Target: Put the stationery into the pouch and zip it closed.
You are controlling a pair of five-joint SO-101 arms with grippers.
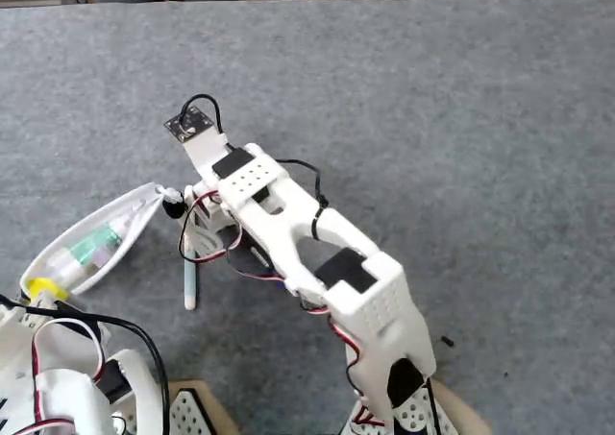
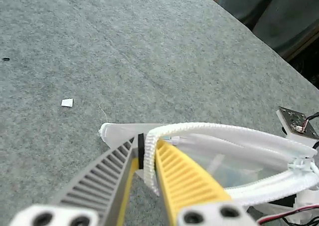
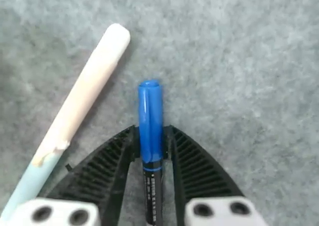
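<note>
One pouch (image 1: 135, 205), translucent white, lies at the left of the table with its mouth gaping and the zip undone. Pale green and white items show inside; what they are cannot be told. In the left wrist view the toothed rim (image 2: 224, 131) bows wide open.

The left gripper (image 2: 146, 148) is pinched on that rim, with the yellow jaw inside the mouth and the grey jaw outside. In the high view it sits at the near end of the pouch (image 1: 43, 289).

A blue marker (image 3: 149, 116) lies on the table between the black jaws of the right gripper (image 3: 150, 133), which press it from both sides. A pale pen (image 3: 84, 96) lies near it, apart and angled away. The high view shows this pen (image 1: 190, 286) just beside the pouch, on its right.

The table (image 1: 461, 118) is covered in grey felt-like cloth. A small white scrap (image 2: 67, 103) rests on it beyond the pouch.

The right arm (image 1: 327, 253) slants from the near edge toward the far left, its wrist bent down over the pen. The left arm (image 1: 67, 397) sits folded at the near left corner.
</note>
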